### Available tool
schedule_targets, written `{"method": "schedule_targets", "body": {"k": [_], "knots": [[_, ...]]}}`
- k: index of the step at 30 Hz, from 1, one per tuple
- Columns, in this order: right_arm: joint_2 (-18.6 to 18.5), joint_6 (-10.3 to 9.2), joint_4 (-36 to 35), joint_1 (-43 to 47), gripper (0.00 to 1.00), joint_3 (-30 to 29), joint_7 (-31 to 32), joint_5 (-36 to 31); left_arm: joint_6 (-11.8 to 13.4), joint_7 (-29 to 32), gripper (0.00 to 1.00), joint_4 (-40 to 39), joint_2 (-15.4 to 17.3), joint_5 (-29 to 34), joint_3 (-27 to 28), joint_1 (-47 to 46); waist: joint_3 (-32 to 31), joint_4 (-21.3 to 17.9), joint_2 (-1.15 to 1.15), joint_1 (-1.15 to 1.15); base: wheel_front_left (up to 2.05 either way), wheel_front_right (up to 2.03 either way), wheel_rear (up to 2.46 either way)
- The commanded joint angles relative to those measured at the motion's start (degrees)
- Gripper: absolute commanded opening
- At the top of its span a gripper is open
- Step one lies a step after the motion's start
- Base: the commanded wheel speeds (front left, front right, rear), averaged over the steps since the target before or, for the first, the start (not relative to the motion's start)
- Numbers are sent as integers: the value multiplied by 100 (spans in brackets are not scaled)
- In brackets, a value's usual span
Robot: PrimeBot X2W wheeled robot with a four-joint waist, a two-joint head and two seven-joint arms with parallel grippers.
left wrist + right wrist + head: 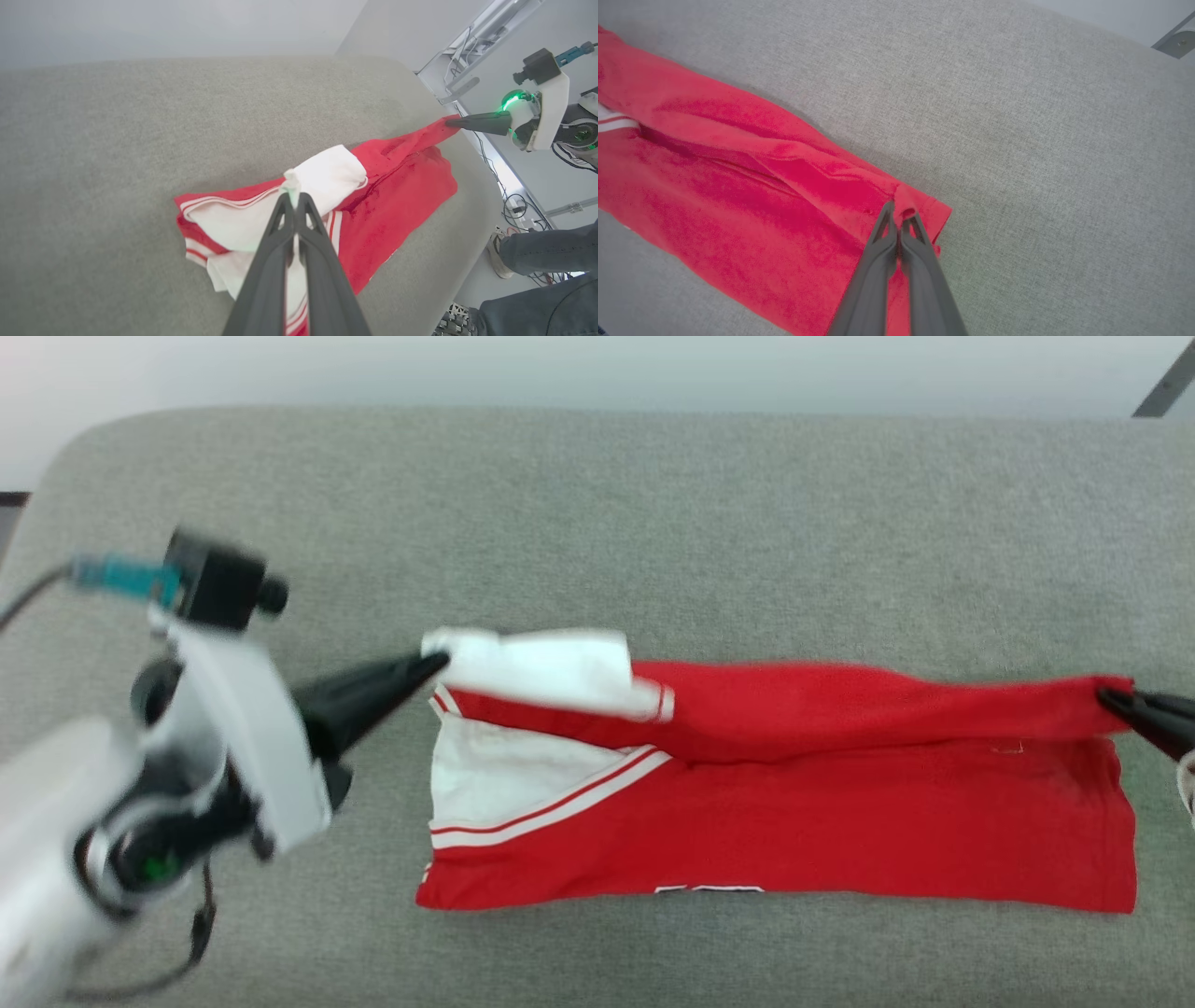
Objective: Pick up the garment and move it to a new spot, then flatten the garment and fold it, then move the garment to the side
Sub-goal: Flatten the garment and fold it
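Garment: the garment [840, 821] is lying folded lengthwise across the middle of the head view on the grey padded surface [597, 504]. Its upper layer appears to be rising off the lower one at both ends.
Left gripper: the left gripper [437, 661] is pinching the white sleeve corner [457, 649] at centre-left, with its fingers pressed together on the cloth.
Right gripper: the right gripper [1113, 696] is pinching the red hem corner [1083, 695] at the right edge, fingers pressed together on it.
Risk: both holds are gripping only a thin tip of cloth. If the arms are pulling apart too hard, a corner is likely to slip out and the layer to drop crooked.
Second risk: the white sleeve is bunching near the left tips, so creases may be getting folded in.
Arm pose: the left forearm [47, 821] is reaching in from the lower left, fingers pointing right. The right fingers are pointing left from the right edge.
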Motion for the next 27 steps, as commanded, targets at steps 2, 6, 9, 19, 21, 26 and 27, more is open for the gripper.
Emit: {"method": "schedule_targets", "body": {"k": [2,6,9,19,21,26,27], "knots": [[-117,1,-140,383,0,-230,-115,104,10,-347,0,-307,231,-55,-2,447,-147,113,0,0,0,0,0],[-244,1,-361,1070,0,-656,-257,200,10,-948,0,-732,529,-158,-64,1153,-114,164,0,0,0,0,0],[-211,1,-460,1505,0,-928,-299,152,10,-1219,0,-776,582,-88,-185,1511,-27,206,0,0,0,0,0],[427,1,-390,1849,0,-1246,-227,-356,13,-1468,0,33,-89,68,-465,1701,277,227,0,0,0,0,0],[518,1,-369,1821,0,-1253,-210,-414,12,-1465,0,204,-196,157,-521,1629,291,214,0,0,0,0,0],[659,2,-445,1808,100,-1356,-224,-251,12,-1707,96,419,-312,291,-557,1595,184,162,0,0,0,0,0],[657,2,-472,1823,100,-1388,-229,-209,11,-1781,100,434,-309,272,-535,1624,141,151,0,0,0,0,0]]}}
